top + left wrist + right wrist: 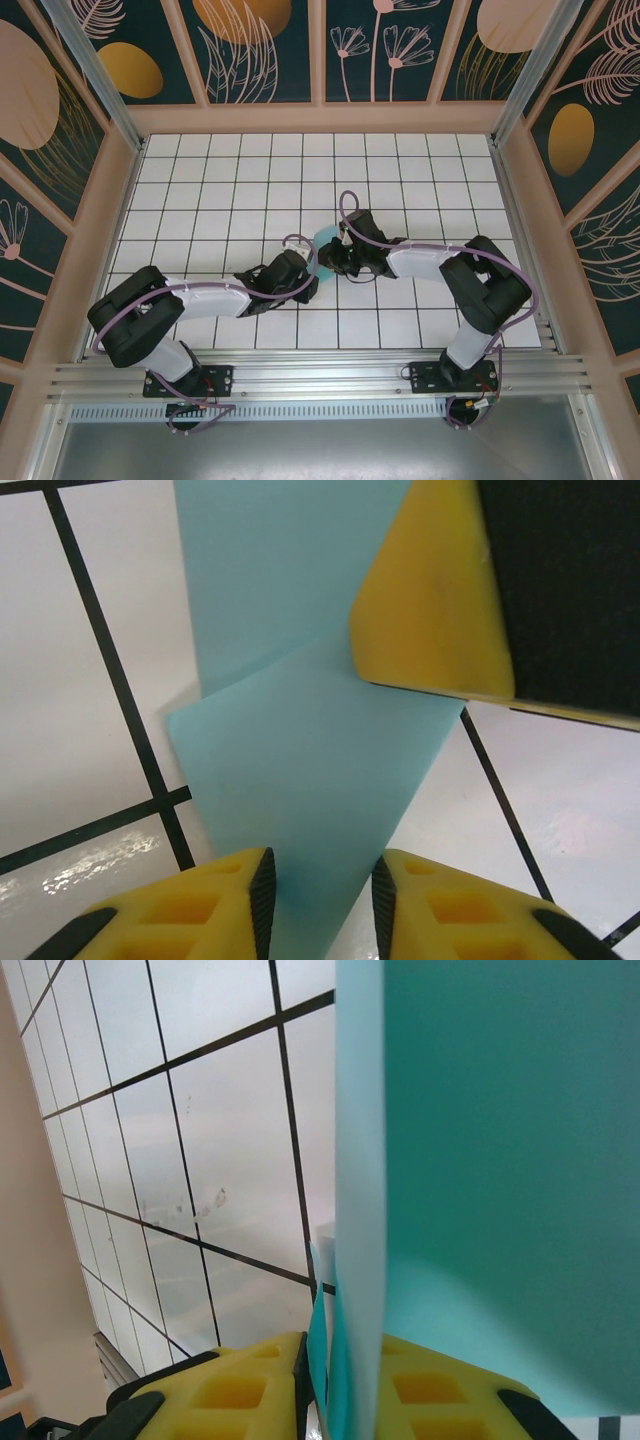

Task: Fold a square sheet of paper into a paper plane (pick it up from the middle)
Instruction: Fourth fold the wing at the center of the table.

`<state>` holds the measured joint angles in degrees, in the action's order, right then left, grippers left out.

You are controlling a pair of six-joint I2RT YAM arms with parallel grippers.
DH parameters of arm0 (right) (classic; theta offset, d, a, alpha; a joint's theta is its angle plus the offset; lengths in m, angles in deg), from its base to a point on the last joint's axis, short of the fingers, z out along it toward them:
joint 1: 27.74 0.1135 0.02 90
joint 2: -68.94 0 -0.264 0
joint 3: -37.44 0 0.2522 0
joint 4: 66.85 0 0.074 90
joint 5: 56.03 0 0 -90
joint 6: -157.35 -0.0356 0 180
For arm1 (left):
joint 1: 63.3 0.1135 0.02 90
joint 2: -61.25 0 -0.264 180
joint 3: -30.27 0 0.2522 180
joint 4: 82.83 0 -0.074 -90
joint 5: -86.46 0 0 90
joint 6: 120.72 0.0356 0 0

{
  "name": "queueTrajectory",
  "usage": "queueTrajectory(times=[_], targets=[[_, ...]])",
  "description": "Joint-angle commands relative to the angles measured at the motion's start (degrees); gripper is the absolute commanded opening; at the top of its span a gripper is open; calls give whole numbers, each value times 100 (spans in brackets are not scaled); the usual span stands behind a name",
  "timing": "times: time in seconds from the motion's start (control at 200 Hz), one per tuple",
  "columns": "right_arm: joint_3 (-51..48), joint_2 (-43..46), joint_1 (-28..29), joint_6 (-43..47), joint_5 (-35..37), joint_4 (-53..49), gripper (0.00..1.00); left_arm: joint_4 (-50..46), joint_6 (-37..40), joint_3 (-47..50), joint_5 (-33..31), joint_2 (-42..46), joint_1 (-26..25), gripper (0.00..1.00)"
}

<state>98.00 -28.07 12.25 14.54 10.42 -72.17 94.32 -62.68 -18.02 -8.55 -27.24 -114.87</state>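
The turquoise-blue paper [325, 240] is folded into layers and held up off the tiles at the table's middle. In the right wrist view the folded paper [480, 1160] runs edge-on between the yellow fingers, and my right gripper [345, 1380] is opening around it. In the left wrist view a tapering flap of the paper [300, 780] reaches down between the pads of my left gripper [323, 900], which stands open around it. A finger of the right gripper [430, 600] presses on the paper from the upper right. From above, the left gripper [305, 275] and right gripper [335, 255] meet at the paper.
The floor is white tiles with black lines [250, 190]. Patterned walls with wooden frames [120, 170] close in the left, back and right sides. A metal rail [320, 375] with both arm bases runs along the near edge.
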Motion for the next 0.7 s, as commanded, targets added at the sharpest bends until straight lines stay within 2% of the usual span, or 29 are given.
queueTrajectory(times=[0.0, 0.52, 0.696], targets=[[197, -79, 27, 149, 26, -164, 21, 1, 89, -117, -80, -103, -37, 33], [259, -85, 27, 210, 19, -255, 20, -104, 156, -178, -166, -261, -37, 35], [289, -111, 17, 218, 52, -295, 12, -118, 183, -136, -175, -226, -32, 40]])
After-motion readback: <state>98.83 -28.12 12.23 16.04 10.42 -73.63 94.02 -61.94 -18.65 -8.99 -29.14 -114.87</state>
